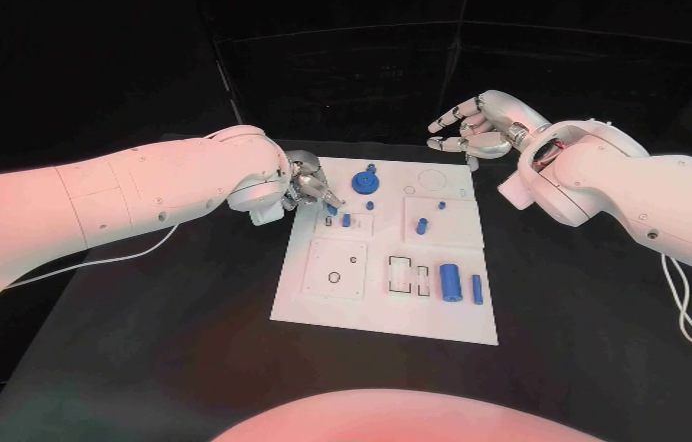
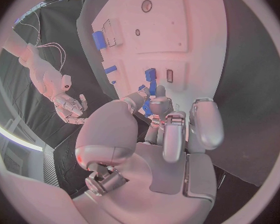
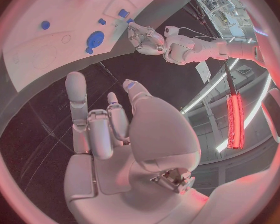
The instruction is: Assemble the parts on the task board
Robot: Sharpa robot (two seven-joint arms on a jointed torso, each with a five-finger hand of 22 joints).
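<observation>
Task board (image 1: 325, 292) flat mid-table, white, long side running toward twelve o'clock. Left hand (image 1: 306, 188) over the board's ten o'clock corner, fingertips pinching a small blue part (image 1: 330, 208) just above a recessed square there; same pinch seen from the left wrist, blue piece (image 2: 150, 78) between the fingertips (image 2: 159, 104). Round blue part (image 1: 365, 179) at twelve o'clock on the board, small blue peg (image 1: 423, 226) near centre, blue cylinder (image 1: 451, 282) with a slimmer blue bar (image 1: 477, 288) at four o'clock. Right hand (image 1: 480, 122) off the board at one o'clock, raised over the black table (image 1: 173, 342), fingers loosely apart, holding nothing.
</observation>
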